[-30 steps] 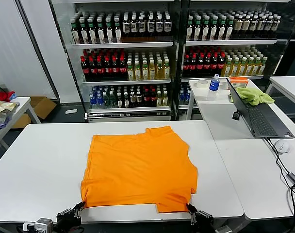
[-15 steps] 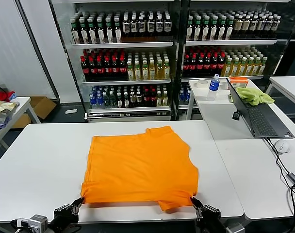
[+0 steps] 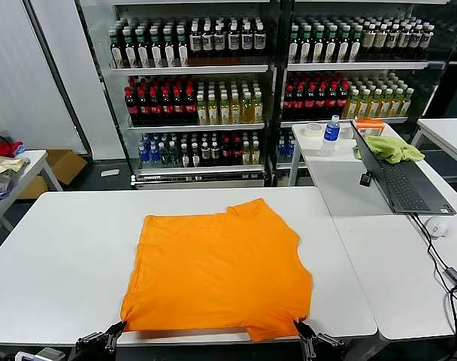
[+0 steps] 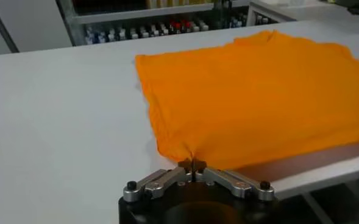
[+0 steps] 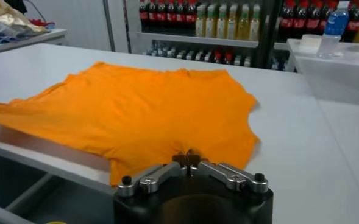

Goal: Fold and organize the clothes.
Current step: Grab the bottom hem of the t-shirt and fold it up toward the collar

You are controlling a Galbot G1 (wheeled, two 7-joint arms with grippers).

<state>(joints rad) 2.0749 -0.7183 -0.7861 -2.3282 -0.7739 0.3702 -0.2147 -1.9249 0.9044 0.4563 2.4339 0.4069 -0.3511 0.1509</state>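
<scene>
While soft, wrinkled orange T-shirt (image 3: 217, 274) lies flat only at its far part, my left gripper (image 4: 192, 165) and right gripper (image 5: 189, 159) pinch its near corners, dragged nearer me than before.

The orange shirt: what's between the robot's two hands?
Only the orange shirt's near hem stretches from the left hand to the right hand; the head view shows it.
</scene>
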